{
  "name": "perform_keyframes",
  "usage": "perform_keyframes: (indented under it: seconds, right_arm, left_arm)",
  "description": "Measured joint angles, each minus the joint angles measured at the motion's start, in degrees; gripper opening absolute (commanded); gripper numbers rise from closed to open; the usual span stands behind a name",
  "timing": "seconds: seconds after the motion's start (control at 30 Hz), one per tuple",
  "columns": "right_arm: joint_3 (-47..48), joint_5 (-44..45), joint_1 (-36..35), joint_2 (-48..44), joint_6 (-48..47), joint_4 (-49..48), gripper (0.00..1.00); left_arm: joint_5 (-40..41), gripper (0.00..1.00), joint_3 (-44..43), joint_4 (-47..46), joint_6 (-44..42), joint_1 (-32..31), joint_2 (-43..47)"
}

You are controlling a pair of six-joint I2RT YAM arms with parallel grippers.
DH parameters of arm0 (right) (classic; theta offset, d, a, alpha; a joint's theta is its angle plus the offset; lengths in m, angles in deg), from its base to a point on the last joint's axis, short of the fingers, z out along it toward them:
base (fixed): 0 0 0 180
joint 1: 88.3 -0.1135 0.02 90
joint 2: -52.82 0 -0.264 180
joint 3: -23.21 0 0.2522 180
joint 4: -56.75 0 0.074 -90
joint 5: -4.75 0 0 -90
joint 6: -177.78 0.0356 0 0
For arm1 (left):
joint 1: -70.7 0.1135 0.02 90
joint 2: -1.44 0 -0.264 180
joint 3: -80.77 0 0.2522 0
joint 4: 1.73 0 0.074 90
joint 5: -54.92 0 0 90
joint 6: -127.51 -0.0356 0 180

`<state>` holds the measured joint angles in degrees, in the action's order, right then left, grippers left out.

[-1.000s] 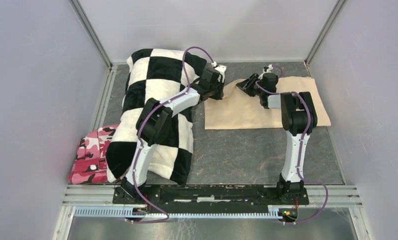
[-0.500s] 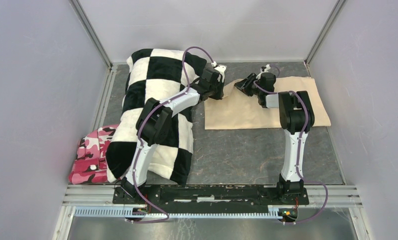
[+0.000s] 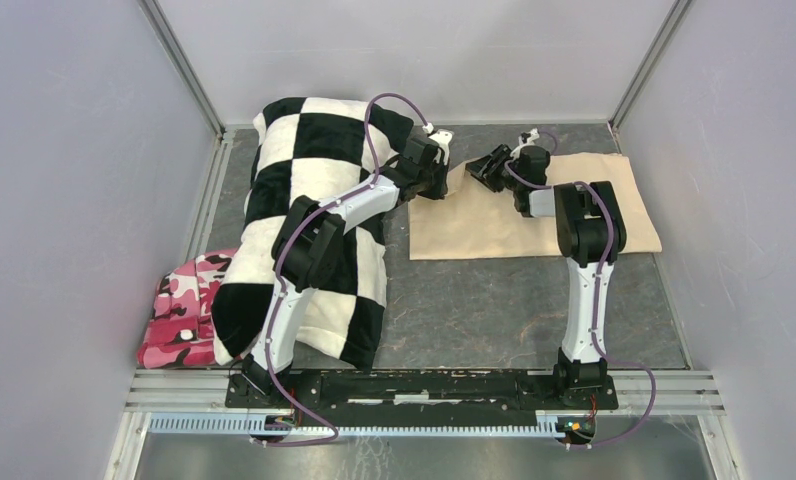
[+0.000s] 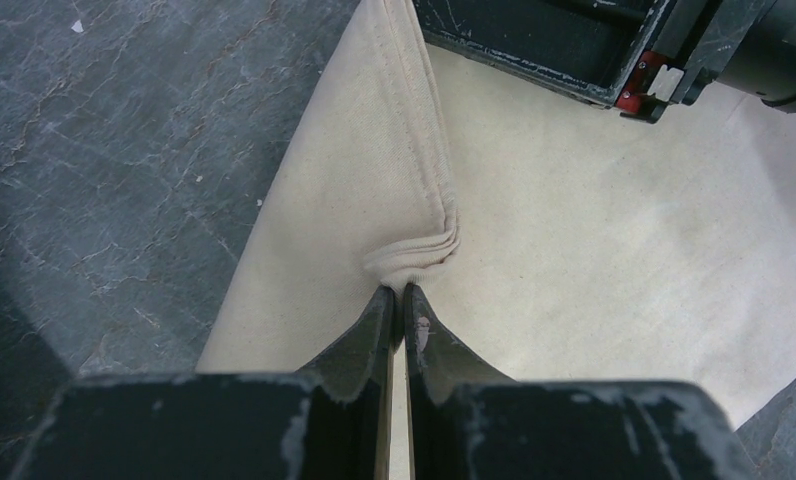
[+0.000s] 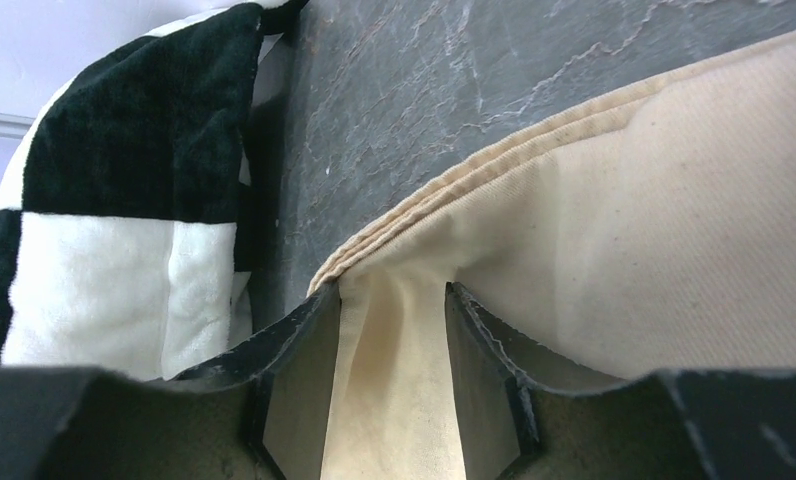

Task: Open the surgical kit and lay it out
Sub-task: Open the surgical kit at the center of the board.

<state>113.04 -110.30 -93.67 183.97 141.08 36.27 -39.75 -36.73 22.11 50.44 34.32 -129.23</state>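
**Two grips on one hem: mind the tug**

Your left gripper (image 4: 398, 298) is closed tight on the beige cloth wrap (image 4: 574, 260), with only a small bunch of folded hem puckering right at its fingertips. That bite looks thin. A sharp pull could let the hem slide out, or gather the cloth instead of opening it.

Ahead of those fingertips the hem runs away across the dark table mat (image 4: 124, 130) towards your right gripper (image 5: 392, 295). Its fingers stand apart, straddling the same layered edge, with cloth lying loose between them and not pressed. If you close there, you may catch every layer rather than the top flap, and the wrap will lift as one piece.

With both grippers so near each other on one edge, opposing pulls would only stretch the cloth between them. Lift gently too. No tray or instruments show, and I cannot tell whether they lie under the wrap. If they do, a quick flip could spill them.

Beyond the right gripper, to its left, sits the checkered pillow (image 5: 124, 200), just beside the wrap. A wide sweep that way could snag or shove it.
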Motion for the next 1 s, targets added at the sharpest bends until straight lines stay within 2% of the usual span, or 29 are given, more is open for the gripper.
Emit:
perform_keyframes:
  seconds: [0.13,0.33,0.4,0.5,0.73,0.83,1.0]
  right_arm:
    - [0.3,-0.7,-0.3,0.9,1.4,-1.6,0.45]
    - [1.2,-1.2,-1.0,2.0,2.6,-2.1,0.22]
    - [1.2,-1.4,-1.2,2.0,2.8,-2.2,0.13]
    - [1.3,-1.7,-1.3,2.1,3.0,-2.4,0.00]
    - [1.4,-1.9,-1.3,2.0,2.0,-2.4,0.00]
    - [1.4,-1.9,-1.3,2.0,1.1,-2.1,0.00]
    - [1.4,-1.8,-1.3,2.0,0.2,-1.5,0.00]
  left_arm:
    - [0.0,0.11,0.0,0.0,0.0,0.0,0.0]
    - [-0.1,0.14,0.0,0.0,0.0,0.0,0.0]
    - [-0.1,0.18,0.0,0.0,0.0,0.0,0.0]
    - [0.1,0.31,0.0,0.1,0.1,0.0,0.0]
    - [4.2,0.71,4.9,-0.9,1.4,0.0,2.5]
    - [6.2,0.78,8.5,-1.9,1.3,0.0,5.3]
    - [10.9,0.84,9.3,-3.4,1.3,-0.1,7.9]
